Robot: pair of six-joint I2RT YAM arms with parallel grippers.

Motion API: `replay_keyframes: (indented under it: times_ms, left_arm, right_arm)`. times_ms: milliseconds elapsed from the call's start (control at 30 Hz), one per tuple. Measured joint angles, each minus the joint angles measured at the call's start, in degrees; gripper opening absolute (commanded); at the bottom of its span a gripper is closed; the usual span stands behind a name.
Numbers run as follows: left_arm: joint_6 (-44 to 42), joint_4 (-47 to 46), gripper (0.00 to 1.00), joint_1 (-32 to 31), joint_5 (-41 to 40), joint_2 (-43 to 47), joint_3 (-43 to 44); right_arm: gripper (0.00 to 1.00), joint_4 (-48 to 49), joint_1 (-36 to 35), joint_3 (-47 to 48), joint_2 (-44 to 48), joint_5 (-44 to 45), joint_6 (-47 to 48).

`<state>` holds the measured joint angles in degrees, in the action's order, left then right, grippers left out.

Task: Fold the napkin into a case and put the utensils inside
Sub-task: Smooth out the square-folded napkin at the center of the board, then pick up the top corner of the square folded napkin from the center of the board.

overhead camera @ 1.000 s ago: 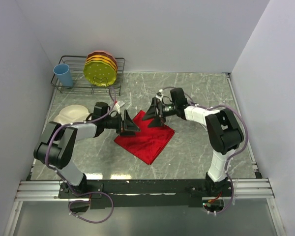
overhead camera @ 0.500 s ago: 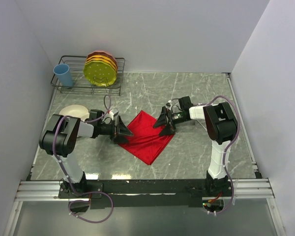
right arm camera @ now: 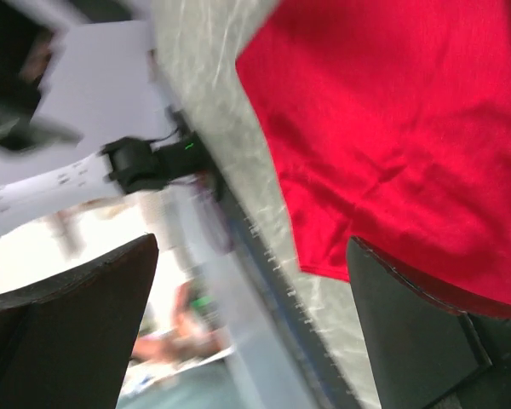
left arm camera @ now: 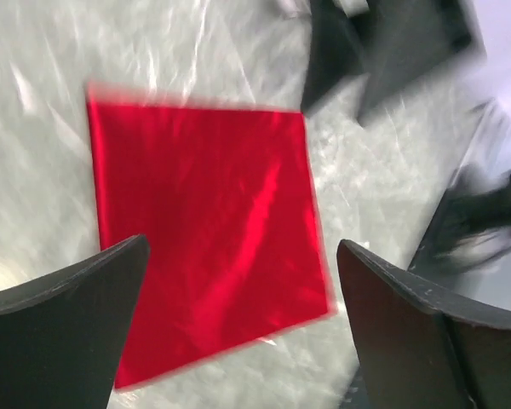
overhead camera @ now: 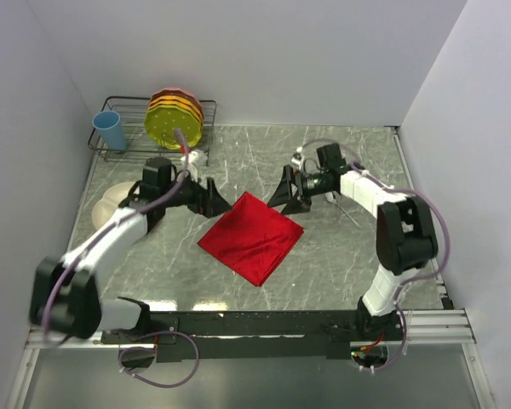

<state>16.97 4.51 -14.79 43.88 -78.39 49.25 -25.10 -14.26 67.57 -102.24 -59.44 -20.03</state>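
So we're pretty much at the start here, as far as we can judge. The napkin (overhead camera: 250,237) is lying flat on the marble table (overhead camera: 341,273) as a tidy red square turned corner-on to us, in the middle between the two arms. We can't tell whether it's been doubled over once, but there's no pocket or case shape to it. The left gripper (overhead camera: 211,198) hangs just off its far-left edge and the right gripper (overhead camera: 285,194) just off its far-right edge. Both have jaws spread wide with nothing in them, and the wrist views show only red cloth, table and, on the right, the room past the table's edge between the fingers. Nothing sits on or in the cloth. We think we can spot the utensils (overhead camera: 349,213) as thin silvery slivers on the table just beside the right forearm, but they're too small to be sure. So folding the case and loading the utensils both look left to do.
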Motion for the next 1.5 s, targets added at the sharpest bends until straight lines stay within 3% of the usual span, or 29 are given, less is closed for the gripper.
replay_keyframes:
  times_ms: [133,167,233,267,333,500,700,1067,1500]
  left_arm:
    - [-16.17,0.83,0.82,-13.14,-11.17,14.60,-2.54]
    - [-19.56,0.92,0.73,-17.07,-13.16,16.61,-4.22]
    - [-25.38,1.16,0.61,-23.63,-16.50,18.73,-7.76]
    - [-27.41,1.16,0.49,-26.08,-17.59,18.99,-9.27]
    - [-31.76,1.11,0.40,-30.23,-19.93,17.77,-13.07]
    - [-40.61,-0.46,0.43,-37.53,-24.17,15.19,-19.89]
    - [-48.11,-5.51,0.45,-42.64,-24.72,10.64,-21.14]
    - [-52.83,-12.02,0.51,-46.18,-24.70,1.55,-21.14]
    - [-53.42,-15.43,0.42,-46.45,-25.81,-2.10,-20.87]
  right_arm:
    - [1.00,-4.94,0.07,4.15,4.48,8.26,6.49]
    - [1.00,-6.12,0.04,4.72,4.66,10.47,7.93]
    - [1.00,-8.50,0.07,5.55,4.33,14.64,10.38]
    - [1.00,-9.81,0.07,5.77,3.91,16.87,11.45]
    - [1.00,-11.74,0.07,6.23,2.99,19.80,12.72]
    - [1.00,-13.70,0.07,6.82,0.33,24.63,13.05]
    - [1.00,-14.67,0.07,8.13,-1.20,25.49,13.51]
    - [1.00,-15.69,0.07,9.31,-1.18,25.57,14.19]
    - [1.00,-16.15,0.07,9.31,-1.18,25.33,14.25]
